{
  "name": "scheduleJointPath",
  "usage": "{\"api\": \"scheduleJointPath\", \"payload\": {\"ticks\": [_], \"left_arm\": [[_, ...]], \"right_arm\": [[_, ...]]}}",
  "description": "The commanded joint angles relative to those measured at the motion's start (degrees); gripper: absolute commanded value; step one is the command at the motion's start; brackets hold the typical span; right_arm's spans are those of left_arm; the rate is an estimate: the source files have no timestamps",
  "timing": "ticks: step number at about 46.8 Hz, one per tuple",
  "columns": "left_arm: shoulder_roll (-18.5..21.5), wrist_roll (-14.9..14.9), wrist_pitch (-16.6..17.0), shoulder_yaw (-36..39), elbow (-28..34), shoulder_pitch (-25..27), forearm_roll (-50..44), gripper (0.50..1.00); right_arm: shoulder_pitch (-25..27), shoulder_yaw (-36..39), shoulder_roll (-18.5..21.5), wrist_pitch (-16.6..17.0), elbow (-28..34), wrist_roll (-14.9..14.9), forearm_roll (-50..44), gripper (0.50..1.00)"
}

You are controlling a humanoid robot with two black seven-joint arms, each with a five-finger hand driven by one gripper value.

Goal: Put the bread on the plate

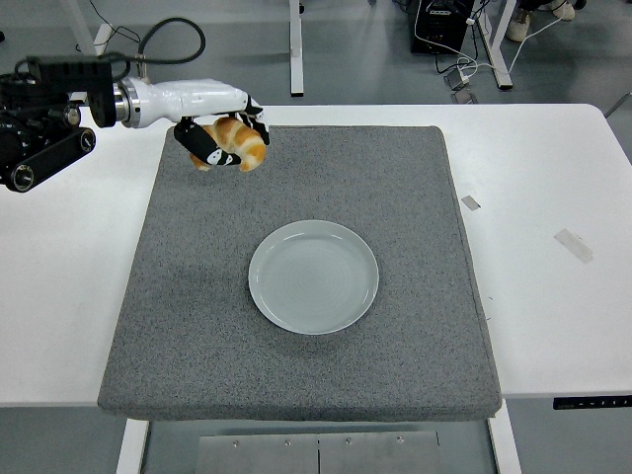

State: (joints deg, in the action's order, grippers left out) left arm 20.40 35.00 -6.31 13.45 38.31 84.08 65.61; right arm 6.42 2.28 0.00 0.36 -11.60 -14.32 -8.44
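A golden-brown bread roll (237,144) hangs in the air over the far left part of the grey mat (306,336). My left hand (223,138), white with black fingers, is shut on it from the left, the arm coming in from the upper left edge. The pale grey plate (313,276) lies flat in the middle of the mat, nothing on it, well below and to the right of the held bread. My right arm does not show in the picture.
The mat covers the middle of the white table (553,296). Two small bits of tape (573,244) lie on the table's right side. Desk legs and cables (464,59) stand on the floor beyond the far edge.
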Motion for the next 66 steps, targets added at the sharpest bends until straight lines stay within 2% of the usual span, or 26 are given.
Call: {"api": "scheduleJointPath", "payload": {"ticks": [1,7,14,22,31,39,49,56,66], "left_arm": [[-0.1,0.0,-0.9,-0.1,0.1,2.4,0.0,0.510],[-0.7,0.0,-3.1,-0.1,0.1,5.8,-0.8,0.510],[-3.9,0.0,-3.3,0.4,0.1,7.2,-0.9,0.511],[-8.0,0.0,-3.3,0.6,0.1,7.4,-0.3,0.511],[-14.5,0.0,-3.1,1.7,0.1,7.5,-0.4,0.511],[-17.8,0.0,-3.1,1.8,0.5,7.1,-0.1,0.517],[-18.4,0.0,-3.1,5.6,2.9,6.2,-0.2,0.519],[-17.1,0.0,-3.1,6.6,6.6,4.7,0.0,0.524],[-15.1,0.0,-2.9,10.4,8.2,3.9,0.0,0.525]], "right_arm": [[0.0,0.0,0.0,0.0,0.0,0.0,0.0,1.000],[-0.1,0.0,0.0,0.0,0.0,0.0,0.0,1.000],[-0.2,0.0,0.0,0.0,-0.1,0.0,0.0,1.000],[-0.2,0.1,0.0,0.0,0.0,0.0,0.0,1.000],[-0.2,0.1,0.0,0.0,0.0,0.0,0.0,1.000],[-0.2,0.1,0.0,0.0,0.0,0.0,0.0,1.000],[-0.2,0.2,0.0,0.0,0.0,0.0,0.0,1.000],[-0.3,0.2,0.0,0.0,0.0,0.0,0.0,1.000],[-0.6,0.2,0.0,0.0,0.0,0.0,0.0,1.000]]}}
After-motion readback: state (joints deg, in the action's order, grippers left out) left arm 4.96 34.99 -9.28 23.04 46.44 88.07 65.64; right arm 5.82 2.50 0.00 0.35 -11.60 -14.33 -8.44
